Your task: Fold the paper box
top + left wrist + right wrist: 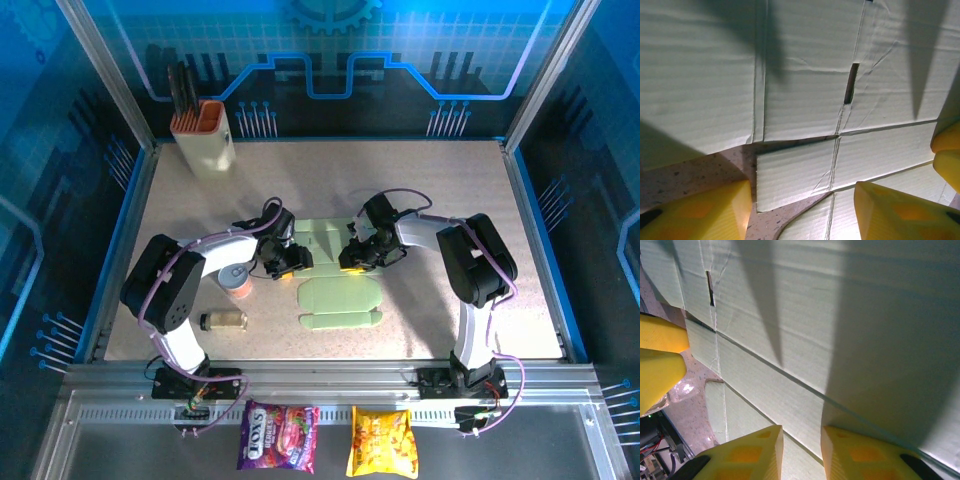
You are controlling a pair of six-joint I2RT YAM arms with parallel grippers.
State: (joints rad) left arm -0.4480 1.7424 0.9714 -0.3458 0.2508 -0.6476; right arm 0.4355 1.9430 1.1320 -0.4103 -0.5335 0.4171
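Left gripper (802, 186): fingers spread wide, open; set at the left edge of the paper box (340, 305), over a narrow flap and a patch of bare surface (450, 190).
Right gripper (801, 430): fingers a narrow gap apart over the sheet's right part, facing the left gripper; whether they pinch the card cannot be told.
Paper box: pale green die-cut sheet, still unfolded, lying mid-surface; its far half sits between the two grippers and its near half reaches toward the arm bases.
Long axis: runs near to far, in line with the gap between the arms; creases divide the sheet into panels.
Slot (851, 82): a short cut beside a crease.
Left of the sheet: small orange pot (238, 280); nearer, a small jar (225, 320) on its side.
Far left corner: cream holder (203, 140), upright.
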